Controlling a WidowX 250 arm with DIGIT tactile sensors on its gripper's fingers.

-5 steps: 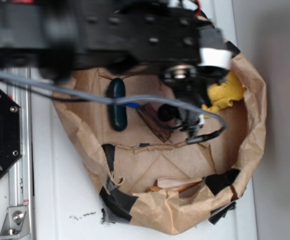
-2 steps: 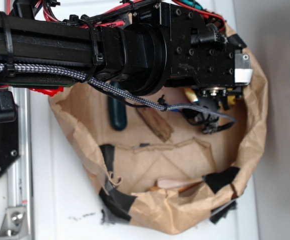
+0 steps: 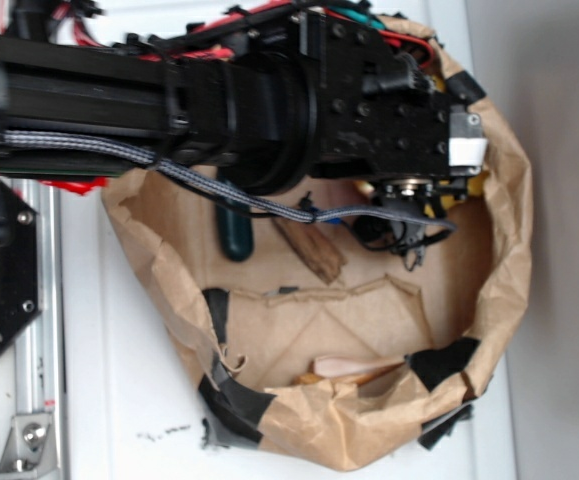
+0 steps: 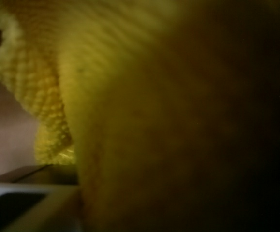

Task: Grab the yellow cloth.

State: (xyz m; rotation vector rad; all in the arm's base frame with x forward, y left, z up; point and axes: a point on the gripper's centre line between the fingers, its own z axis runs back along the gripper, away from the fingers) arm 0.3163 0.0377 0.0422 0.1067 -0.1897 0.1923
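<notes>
Grasp step in hand: gripper [image 3: 439,200] down on yellow cloth [image 4: 130,121] inside paper bag [image 3: 509,260]; fingers' state hidden, cannot tell. Next: confirm closure, lift.

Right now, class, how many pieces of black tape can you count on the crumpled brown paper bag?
At least 4 visible: left inner wall, bottom-left rim, bottom-right rim, upper-right rim. The arm may hide more.

Black robot arm [image 3: 269,110] stretched across from the left, over the upper half of a crumpled brown paper bag [image 3: 489,300] patched with black tape [image 3: 234,400]. Wrist end [image 3: 409,130] low over the bag's upper right corner, hiding the jaws. Only slivers of yellow cloth [image 3: 477,184] visible beneath. Inside the bag: 1 dark teal object [image 3: 235,236], 1 brown wooden piece [image 3: 312,252]. White counter [image 3: 119,400] underneath.
</notes>
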